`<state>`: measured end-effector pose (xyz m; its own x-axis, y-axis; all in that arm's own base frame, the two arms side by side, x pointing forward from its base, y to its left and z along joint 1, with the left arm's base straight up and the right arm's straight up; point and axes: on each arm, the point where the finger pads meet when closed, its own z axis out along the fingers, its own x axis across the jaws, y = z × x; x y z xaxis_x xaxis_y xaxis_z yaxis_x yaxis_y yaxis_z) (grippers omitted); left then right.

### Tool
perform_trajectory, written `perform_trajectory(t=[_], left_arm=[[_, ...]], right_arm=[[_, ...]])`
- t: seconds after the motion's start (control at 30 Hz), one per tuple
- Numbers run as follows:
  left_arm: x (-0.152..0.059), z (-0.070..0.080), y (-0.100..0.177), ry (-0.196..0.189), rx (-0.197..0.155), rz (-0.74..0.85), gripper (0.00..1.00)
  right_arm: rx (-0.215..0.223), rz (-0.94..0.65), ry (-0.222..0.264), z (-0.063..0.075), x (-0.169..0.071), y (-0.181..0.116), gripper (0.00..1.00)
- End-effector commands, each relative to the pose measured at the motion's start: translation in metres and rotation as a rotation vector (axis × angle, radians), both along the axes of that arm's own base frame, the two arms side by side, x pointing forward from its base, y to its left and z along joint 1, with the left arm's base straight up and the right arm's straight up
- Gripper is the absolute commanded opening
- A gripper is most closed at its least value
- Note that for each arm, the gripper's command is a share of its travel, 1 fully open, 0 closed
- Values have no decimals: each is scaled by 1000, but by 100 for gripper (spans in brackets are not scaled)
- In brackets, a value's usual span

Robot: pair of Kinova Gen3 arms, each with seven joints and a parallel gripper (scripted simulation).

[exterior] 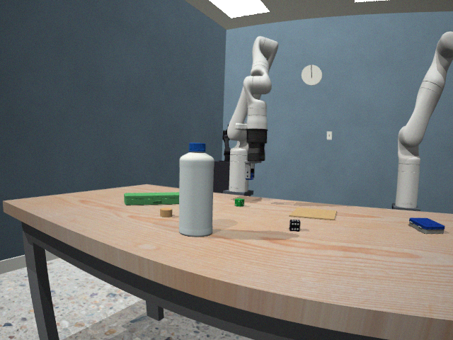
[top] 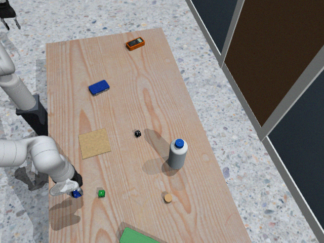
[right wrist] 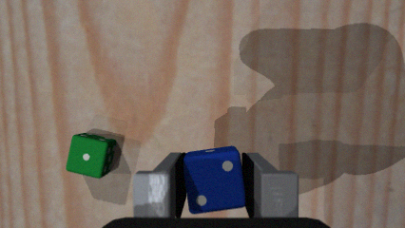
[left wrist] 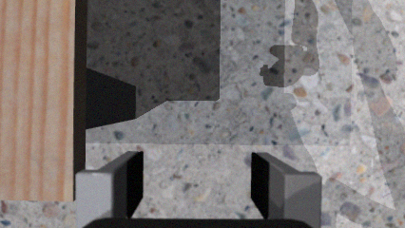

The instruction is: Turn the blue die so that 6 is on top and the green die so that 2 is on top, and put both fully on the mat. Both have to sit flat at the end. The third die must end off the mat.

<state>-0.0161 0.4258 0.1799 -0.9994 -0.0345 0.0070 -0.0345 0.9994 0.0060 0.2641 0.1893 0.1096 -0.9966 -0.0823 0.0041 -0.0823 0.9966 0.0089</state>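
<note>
The blue die point(top: 76, 193) point(exterior: 251, 176) point(right wrist: 214, 180) is held up above the surface point(top: 125, 110) point(exterior: 233, 252) point(right wrist: 204, 57) by the right tool point(top: 76, 192) point(exterior: 250, 176) point(right wrist: 214, 175), with 2 dots facing its camera. The left tool point(top: 11, 25) point(left wrist: 197, 175) is spread wide.

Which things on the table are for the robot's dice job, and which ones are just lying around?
For the job:
- blue die
- green die
- black die, which must end off the mat
- tan mat

Just lying about:
- bottle
- orange meter
- blue-topped box
- green case
- small round tan piece
</note>
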Motion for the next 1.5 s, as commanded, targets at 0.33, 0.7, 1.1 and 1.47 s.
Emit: perform_trajectory(t=[0.33,0.7,1.1,1.47], left_arm=[[2,0,-1,-7,-6,-2,100],[2,0,-1,-7,-6,-2,100],[2,0,-1,-7,-6,-2,100],[2,0,-1,-7,-6,-2,100]], right_arm=[[120,-1,6,0,1,-1,49],[244,-1,18,-1,0,-1,49],[393,-2,29,-2,1,-3,49],[588,-1,51,-3,0,-3,49]])
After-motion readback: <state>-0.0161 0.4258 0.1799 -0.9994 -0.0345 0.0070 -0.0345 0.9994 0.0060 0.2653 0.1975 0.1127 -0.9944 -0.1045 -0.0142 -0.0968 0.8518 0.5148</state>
